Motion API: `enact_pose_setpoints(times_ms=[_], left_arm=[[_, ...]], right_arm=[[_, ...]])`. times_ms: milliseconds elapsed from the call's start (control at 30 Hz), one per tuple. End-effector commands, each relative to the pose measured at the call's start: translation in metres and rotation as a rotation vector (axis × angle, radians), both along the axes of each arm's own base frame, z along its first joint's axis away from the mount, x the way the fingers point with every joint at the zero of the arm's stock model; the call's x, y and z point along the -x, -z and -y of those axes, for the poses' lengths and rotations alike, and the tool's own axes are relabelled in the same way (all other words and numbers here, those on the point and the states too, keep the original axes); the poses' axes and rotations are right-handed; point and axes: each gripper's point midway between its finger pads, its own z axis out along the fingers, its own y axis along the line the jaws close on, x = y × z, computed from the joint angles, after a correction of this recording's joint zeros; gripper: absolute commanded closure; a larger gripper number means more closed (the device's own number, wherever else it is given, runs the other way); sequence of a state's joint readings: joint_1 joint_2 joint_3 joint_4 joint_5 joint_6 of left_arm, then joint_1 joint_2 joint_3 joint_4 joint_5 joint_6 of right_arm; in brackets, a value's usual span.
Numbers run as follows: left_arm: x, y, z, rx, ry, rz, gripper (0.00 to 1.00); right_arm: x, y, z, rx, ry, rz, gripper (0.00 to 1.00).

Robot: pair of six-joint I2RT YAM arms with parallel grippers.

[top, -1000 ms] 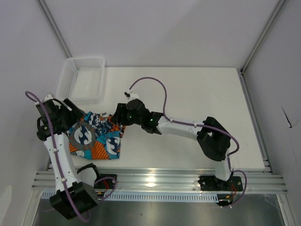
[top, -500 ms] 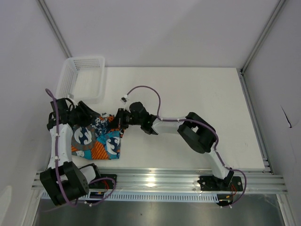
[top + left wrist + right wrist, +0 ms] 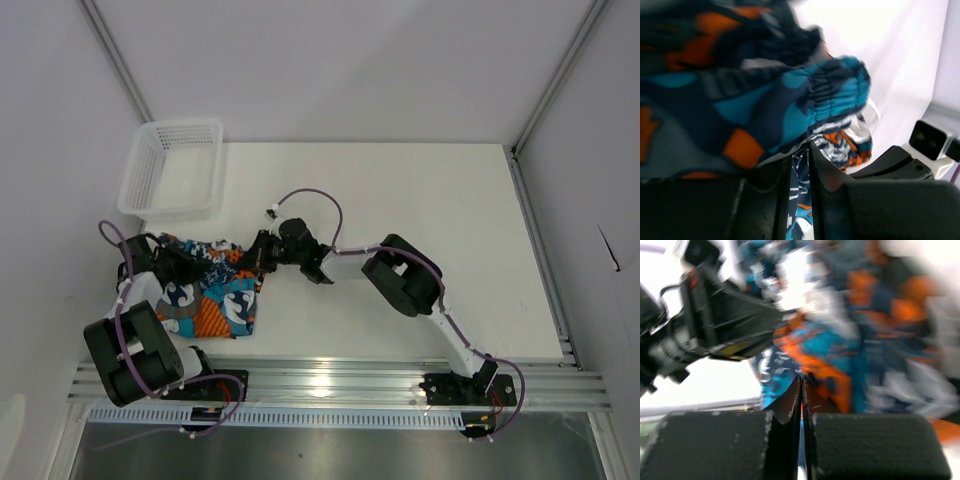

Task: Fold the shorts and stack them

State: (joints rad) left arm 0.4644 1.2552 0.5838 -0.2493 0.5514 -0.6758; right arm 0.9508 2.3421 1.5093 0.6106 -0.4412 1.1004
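Note:
The teal-blue, orange and white graphic shorts (image 3: 215, 300) lie crumpled near the table's front left corner. My left gripper (image 3: 178, 262) sits low at their upper left edge. In the left wrist view its jaws (image 3: 800, 165) stand close together with printed fabric in the narrow gap, and the gathered waistband (image 3: 835, 85) drapes over the fingertips. My right gripper (image 3: 256, 258) is at the upper right edge. Its jaws (image 3: 802, 390) are shut with a thin sliver of the shorts (image 3: 840, 350) pinched between them. A patch of orange, white and grey print (image 3: 845, 145) shows underneath.
A white mesh basket (image 3: 180, 125) stands at the back left, just beyond the shorts. The left arm's black wrist (image 3: 715, 320) is close to the left of the right gripper. The table's left edge and the front rail (image 3: 330, 380) run near the fabric.
The left arm has dropped low and its jaws have narrowed onto the fabric. The right gripper has shut and slid slightly left onto the shorts' edge, which is now bunched.

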Motion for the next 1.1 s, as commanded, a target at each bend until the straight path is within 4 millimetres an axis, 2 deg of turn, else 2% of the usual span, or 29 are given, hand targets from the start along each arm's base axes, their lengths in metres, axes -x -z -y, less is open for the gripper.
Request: enact_pose_setpoints(times_ms=[0,133,200,267,367,433,467,500,567,600,767,800,833,867,900,933,967,1000,1033,1067], left_arm=[[-0.02,-0.004,-0.027,-0.005,-0.124,0.099,0.79],[-0.033,0.011,-0.026,0.039,-0.111,0.166,0.79],[-0.041,0.01,-0.021,0.076,-0.077,0.213,0.78],[-0.043,0.019,-0.016,0.128,-0.064,0.212,0.76],[-0.047,0.01,-0.01,0.145,-0.026,0.281,0.69],[-0.047,0.004,-0.013,0.113,-0.028,0.29,0.55],[-0.048,-0.01,-0.013,0.071,-0.013,0.328,0.49],[-0.045,-0.013,-0.012,0.062,-0.015,0.322,0.38],[-0.043,-0.026,-0.012,0.034,-0.013,0.347,0.29],[-0.04,-0.039,-0.01,0.018,-0.006,0.371,0.21],[-0.026,-0.071,-0.007,-0.02,-0.014,0.375,0.13],[-0.025,-0.087,-0.007,-0.042,-0.017,0.402,0.13],[-0.023,-0.092,-0.01,-0.066,-0.024,0.399,0.13],[-0.014,-0.085,-0.008,-0.049,-0.035,0.331,0.12],[-0.018,-0.107,-0.011,-0.081,-0.034,0.357,0.11],[-0.015,-0.114,-0.012,-0.116,-0.02,0.364,0.11],[-0.006,-0.106,-0.012,-0.116,-0.027,0.295,0.1],[-0.009,-0.128,-0.017,-0.156,-0.03,0.314,0.1],[-0.006,-0.127,-0.019,-0.185,-0.019,0.298,0.09],[-0.002,-0.131,-0.021,-0.199,-0.026,0.276,0.08]], right_arm=[[-0.024,0.017,0.005,0.074,0.093,0.025,1.0],[-0.028,0.045,0.012,0.195,0.125,0.004,1.0],[-0.029,0.052,0.013,0.201,0.125,-0.011,1.0],[-0.032,0.054,0.014,0.194,0.125,-0.027,1.0],[-0.031,0.048,0.013,0.174,0.113,-0.016,1.0],[-0.03,0.035,0.011,0.156,0.105,0.006,1.0],[-0.03,0.029,0.01,0.15,0.098,0.019,1.0],[-0.028,0.024,0.01,0.142,0.093,0.028,1.0],[-0.026,0.002,0.009,0.105,0.082,0.051,0.99],[-0.024,-0.005,0.009,0.08,0.07,0.06,0.98],[-0.005,-0.066,0.011,-0.079,-0.01,0.091,0.96],[0.003,-0.075,0.009,-0.104,-0.05,0.097,0.96],[0.009,-0.084,0.006,-0.123,-0.069,0.102,0.96],[0.015,-0.092,0.003,-0.145,-0.088,0.112,0.95],[0.031,-0.101,-0.002,-0.171,-0.13,0.12,0.95],[0.038,-0.106,-0.007,-0.186,-0.15,0.125,0.94],[0.045,-0.105,-0.011,-0.196,-0.172,0.124,0.94],[0.062,-0.11,-0.019,-0.227,-0.209,0.122,0.94],[0.071,-0.115,-0.024,-0.252,-0.245,0.121,0.93],[0.076,-0.105,-0.029,-0.268,-0.26,0.11,0.93]])
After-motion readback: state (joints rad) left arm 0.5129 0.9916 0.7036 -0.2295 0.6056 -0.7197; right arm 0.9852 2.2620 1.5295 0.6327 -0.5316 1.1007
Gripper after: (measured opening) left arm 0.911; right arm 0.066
